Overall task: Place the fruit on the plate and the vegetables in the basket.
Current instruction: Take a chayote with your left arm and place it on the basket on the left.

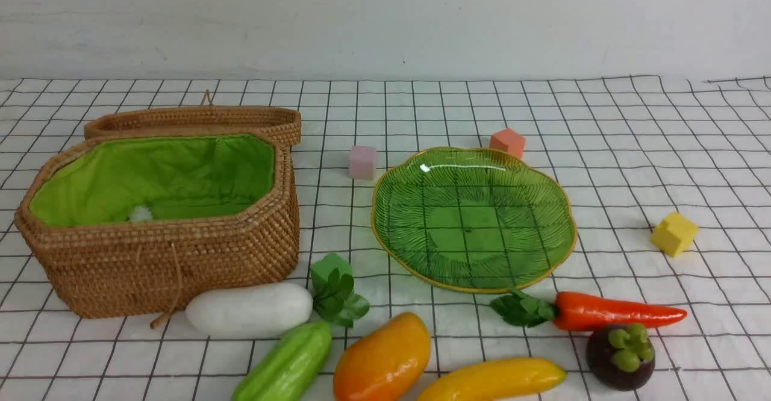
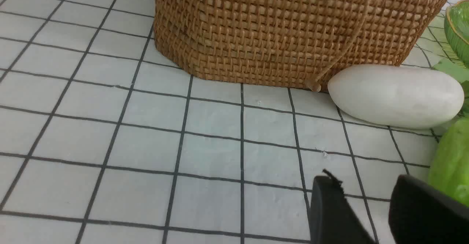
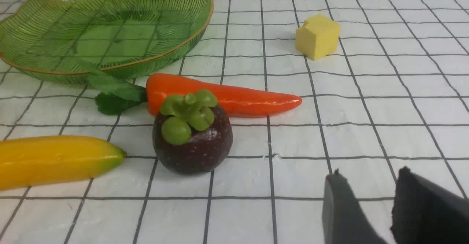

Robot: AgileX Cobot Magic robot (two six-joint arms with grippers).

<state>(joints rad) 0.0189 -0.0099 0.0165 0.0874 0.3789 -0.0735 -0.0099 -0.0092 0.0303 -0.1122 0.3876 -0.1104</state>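
Note:
The open wicker basket (image 1: 162, 256) with green lining stands at the left; the green glass plate (image 1: 542, 208) lies bare in the middle. Along the front lie a white radish (image 1: 250, 309), a green gourd (image 1: 286, 365), a mango (image 1: 382, 359), a banana (image 1: 491, 380), a mangosteen (image 1: 620, 356) and a carrot (image 1: 614, 312). Neither arm shows in the front view. My left gripper (image 2: 366, 183) hangs open over bare cloth near the radish (image 2: 395, 95) and gourd (image 2: 452, 161). Also open and holding nothing, my right gripper (image 3: 368, 176) is to one side of the mangosteen (image 3: 192, 136).
Foam cubes lie about: pink (image 1: 362, 161) and orange-red (image 1: 508, 142) behind the plate, yellow (image 1: 674, 233) at the right, green (image 1: 330, 267) by the radish leaves. The basket lid (image 1: 193, 121) rests behind the basket. A white wall closes off the back.

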